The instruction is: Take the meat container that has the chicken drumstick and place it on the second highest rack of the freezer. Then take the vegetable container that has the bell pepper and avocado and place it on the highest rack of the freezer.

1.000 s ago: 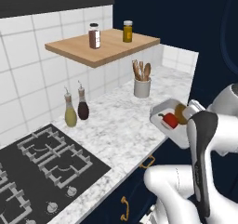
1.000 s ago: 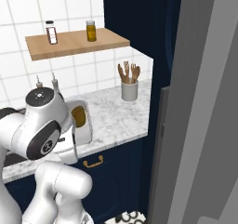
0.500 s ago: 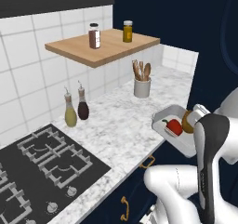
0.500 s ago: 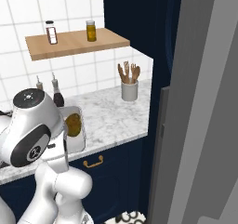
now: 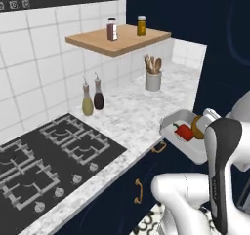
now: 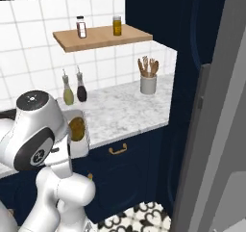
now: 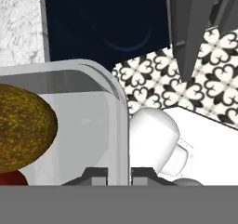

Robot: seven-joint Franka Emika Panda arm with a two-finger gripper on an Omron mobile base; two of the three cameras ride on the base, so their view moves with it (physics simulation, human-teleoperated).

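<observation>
We hold the vegetable container [image 5: 181, 134] off the edge of the marble counter [image 5: 129, 119], above the navy cabinet fronts, our gripper [image 7: 118, 175] clenched on the container's rim, one finger on each side of the wall. The red bell pepper [image 5: 183, 131] and the olive-brown avocado [image 5: 197, 127] lie side by side in the tray, touching. From the hand camera, the avocado [image 7: 23, 127] sits against the tray's left, the pepper [image 7: 11, 178] a red sliver beneath it. In the right base view, the avocado [image 6: 77, 128] shows in the tray beside our arm's wrist. The grey freezer [image 6: 214, 130] stands at the right with its door open toward us. A utensil crock [image 5: 153, 79] and two oil bottles [image 5: 93, 96] stand on the counter by the hob [image 5: 53, 156].
</observation>
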